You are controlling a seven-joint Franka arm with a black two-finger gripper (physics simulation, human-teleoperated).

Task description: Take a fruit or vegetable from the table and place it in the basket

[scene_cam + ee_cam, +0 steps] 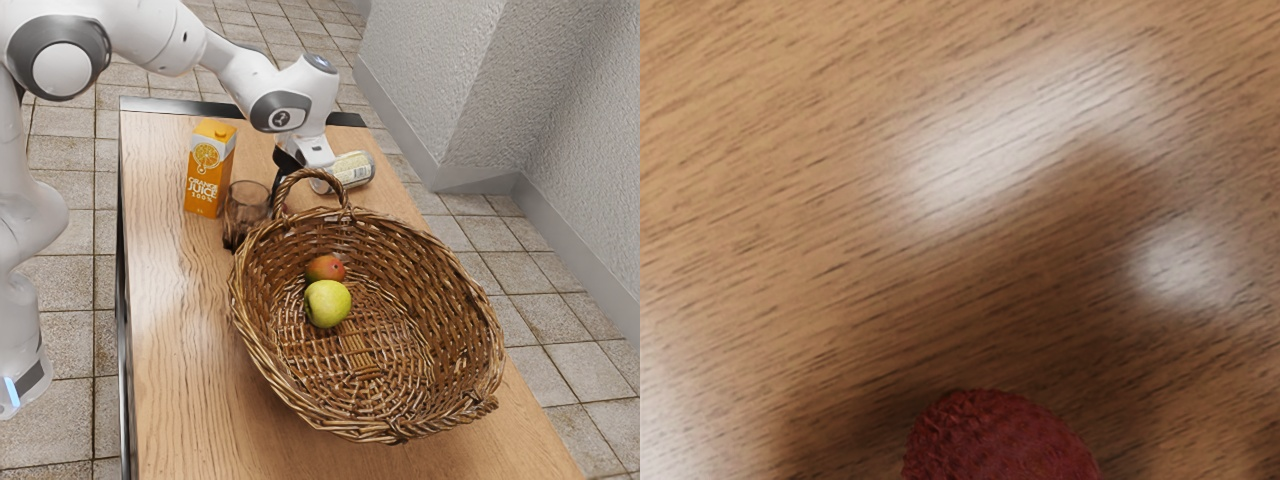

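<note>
The gripper [287,162] is low over the table's far part, behind the basket's handle, which hides part of it along with whatever is under it. Dark red and bumpy, a lychee-like fruit [1000,440] lies at the wrist view's lower edge, just under my hand; whether it is held I cannot tell. The brown wicker basket [440,260] stands on the table [170,370], with a red-orange mango [325,269] and a yellow-green apple [328,304] inside it.
An orange juice carton [210,168] stands upright on the exterior view's left side of my hand. A dark transparent glass [246,208] is between carton and basket. A can [349,172] lies on its side beyond the basket's handle.
</note>
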